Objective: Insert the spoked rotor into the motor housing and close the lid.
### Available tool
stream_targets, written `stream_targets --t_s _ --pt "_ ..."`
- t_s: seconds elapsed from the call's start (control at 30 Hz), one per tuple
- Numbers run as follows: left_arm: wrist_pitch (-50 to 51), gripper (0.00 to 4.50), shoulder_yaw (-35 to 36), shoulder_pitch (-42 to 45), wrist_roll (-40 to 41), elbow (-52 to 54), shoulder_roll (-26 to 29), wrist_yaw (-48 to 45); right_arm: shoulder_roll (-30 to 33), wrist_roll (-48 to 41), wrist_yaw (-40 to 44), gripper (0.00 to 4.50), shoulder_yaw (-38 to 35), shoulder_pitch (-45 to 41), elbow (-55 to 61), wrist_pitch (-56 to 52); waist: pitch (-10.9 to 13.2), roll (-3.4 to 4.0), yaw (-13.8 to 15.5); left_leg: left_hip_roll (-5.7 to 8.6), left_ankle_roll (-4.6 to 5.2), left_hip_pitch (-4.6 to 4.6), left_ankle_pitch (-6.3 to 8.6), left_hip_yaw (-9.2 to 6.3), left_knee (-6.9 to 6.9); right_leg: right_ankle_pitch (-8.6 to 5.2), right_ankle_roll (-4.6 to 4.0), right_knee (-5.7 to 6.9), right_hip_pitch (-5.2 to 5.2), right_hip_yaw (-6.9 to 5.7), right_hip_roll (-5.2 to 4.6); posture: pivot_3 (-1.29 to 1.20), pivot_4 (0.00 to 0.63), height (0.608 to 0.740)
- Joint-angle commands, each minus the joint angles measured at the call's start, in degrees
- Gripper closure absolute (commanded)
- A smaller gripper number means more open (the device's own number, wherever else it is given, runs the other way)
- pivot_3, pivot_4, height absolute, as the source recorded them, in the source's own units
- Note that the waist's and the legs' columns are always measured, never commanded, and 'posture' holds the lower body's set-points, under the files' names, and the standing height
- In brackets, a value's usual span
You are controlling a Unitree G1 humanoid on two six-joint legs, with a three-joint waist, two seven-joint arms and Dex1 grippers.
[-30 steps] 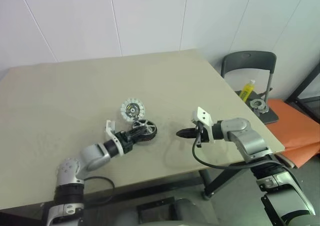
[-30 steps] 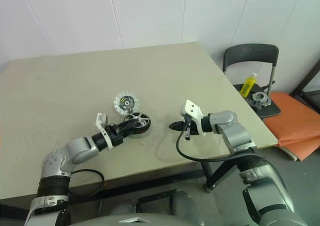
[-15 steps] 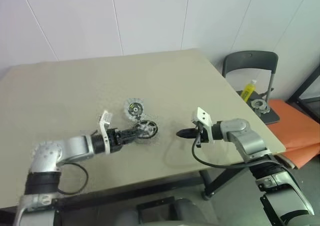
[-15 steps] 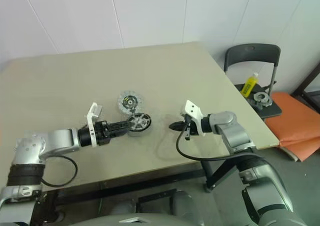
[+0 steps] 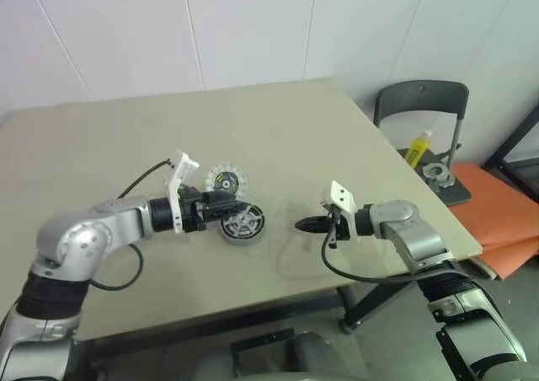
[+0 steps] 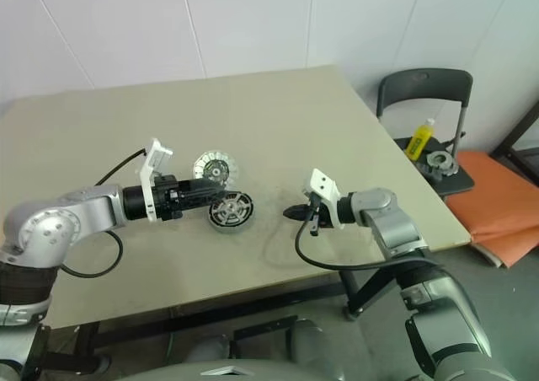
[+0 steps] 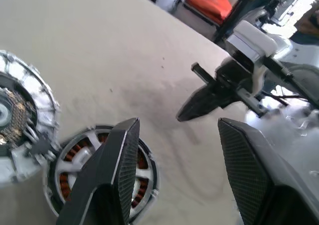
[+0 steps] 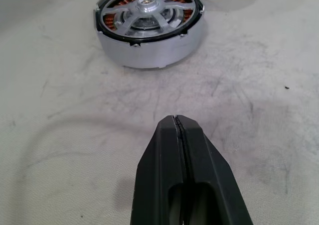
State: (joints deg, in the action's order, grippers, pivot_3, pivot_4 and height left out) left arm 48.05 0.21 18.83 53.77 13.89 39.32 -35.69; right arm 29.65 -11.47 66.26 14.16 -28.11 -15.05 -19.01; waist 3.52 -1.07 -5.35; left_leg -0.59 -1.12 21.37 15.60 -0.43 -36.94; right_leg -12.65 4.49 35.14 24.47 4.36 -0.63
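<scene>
Spoked silver metal rotor (image 5: 243, 222) is seen seated in the dark round motor housing (image 8: 149, 41) on the beige counter (image 5: 101, 153). White-segmented round lid (image 5: 226, 180) is placed at its 11 o'clock. Left tool (image 5: 231, 202) is held apart, empty; right tool (image 5: 300, 225) is pressed together.

beige table (image 5: 126, 145) against white panelled wall (image 5: 253, 27) | dark folding chair (image 5: 418, 103) beyond right edge | on seat: yellow bottle (image 5: 416, 152) upright, grey round metal part (image 5: 436, 176) beside it | orange cushion (image 5: 497, 200) beside chair

No legible text, no labels, no brand marks, no numbers, no signs readable on any surface in any view
</scene>
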Motion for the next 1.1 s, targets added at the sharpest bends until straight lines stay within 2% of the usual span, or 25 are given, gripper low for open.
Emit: stream_targets --t_s 0.03,0.2,0.23,0.3,0.5,0.57,0.73,0.83,0.93,1.1 --pt "-12.38 1.82 -1.1 -2.17 -9.28 0.76 -3.22 -3.34 -0.16 -2.14 1.17 4.5 -1.74 -1.48 2.32 -1.19 0.0 0.0 0.1 0.0 0.0 0.01 0.0 0.0 -0.04 0.01 0.0 0.01 0.0 0.0 -0.01 0.0 0.0 0.74" --pt "-23.58 1.82 -4.37 -5.5 -19.38 -0.88 -8.36 -5.41 0.12 -4.58 3.3 4.5 -2.18 -1.77 4.51 -3.76 0.0 0.0 1.3 0.01 0.01 -0.01 0.0 0.08 -0.15 0.01 0.02 0.05 -0.02 0.07 -0.01 0.0 0.0 0.74" --pt "-25.02 2.0 -4.87 -5.87 -20.83 -1.61 -9.47 -5.35 0.1 -4.98 3.5 4.5 -2.32 -1.99 4.76 -4.23 0.0 0.0 1.42 0.01 0.01 -0.01 0.0 0.07 -0.18 0.01 0.02 0.07 -0.03 0.06 -0.01 0.0 0.0 0.74" --pt "-26.38 2.39 -6.46 -6.65 -23.34 -2.89 -11.14 -5.81 0.13 -6.04 3.91 4.5 -2.72 -2.51 5.29 -5.44 -0.02 0.02 1.63 0.01 0.01 -0.04 -0.01 0.05 -0.21 0.01 0.03 0.1 -0.07 0.06 0.01 0.0 0.0 0.74" --pt "-31.45 4.36 -8.19 -7.66 -28.9 -6.45 -14.06 -6.97 1.18 -7.45 4.94 4.5 -3.32 -3.14 6.56 -7.38 -0.02 0.01 1.6 0.02 0.02 -0.02 -0.01 0.05 -0.25 0.04 0.07 0.11 -0.08 0.06 0.01 0.0 0.0 0.74" --pt "-32.47 4.44 -8.3 -7.64 -30.29 -7.55 -14.76 -6.97 1.33 -7.45 5.01 4.5 -3.22 -3.16 6.64 -7.48 -0.02 0.0 1.61 0.01 0.02 -0.03 -0.01 0.05 -0.24 0.05 0.09 0.13 -0.08 0.06 0.01 0.0 0.0 0.74" --pt "-36.56 4.44 -11.51 -6.74 -40.93 -15.51 -16.3 -1.75 1.64 -7.69 5.19 4.5 -3.09 -2.56 7.69 -7.89 -0.04 0.02 1.62 0.01 0.03 -0.08 -0.01 0.05 -0.27 0.06 0.11 0.23 -0.1 0.06 0.03 0.0 0.0 0.74" --pt "-29.68 4.44 -14.04 -8.19 -40.66 -14.62 -15.45 -4.57 1.72 -7.64 4.99 4.5 -2.95 -2.26 8.0 -7.82 -0.15 0.03 1.65 0.01 0.03 -0.12 -0.01 0.04 -0.33 0.07 0.12 0.28 -0.16 0.06 0.03 0.0 0.0 0.74" --pt "-23.34 4.44 -13.53 -8.73 -37.85 -12.64 -15.06 -6.27 1.86 -7.58 4.84 4.5 -3.09 -2.27 8.03 -7.8 -0.32 0.12 1.6 0.01 0.03 -0.27 -0.01 0.04 -0.34 0.06 0.13 0.3 -0.31 0.06 0.02 0.0 0.0 0.74" --pt "-23.82 4.44 -10.48 -7.49 -37.01 -10.93 -15.27 -6.58 1.77 -7.79 4.7 4.5 -3.31 -2.37 7.93 -7.77 -0.33 0.16 1.44 0.01 0.03 -0.61 -0.01 0.04 -0.29 0.04 0.13 0.28 -0.6 0.05 0.02 0.0 0.0 0.74"
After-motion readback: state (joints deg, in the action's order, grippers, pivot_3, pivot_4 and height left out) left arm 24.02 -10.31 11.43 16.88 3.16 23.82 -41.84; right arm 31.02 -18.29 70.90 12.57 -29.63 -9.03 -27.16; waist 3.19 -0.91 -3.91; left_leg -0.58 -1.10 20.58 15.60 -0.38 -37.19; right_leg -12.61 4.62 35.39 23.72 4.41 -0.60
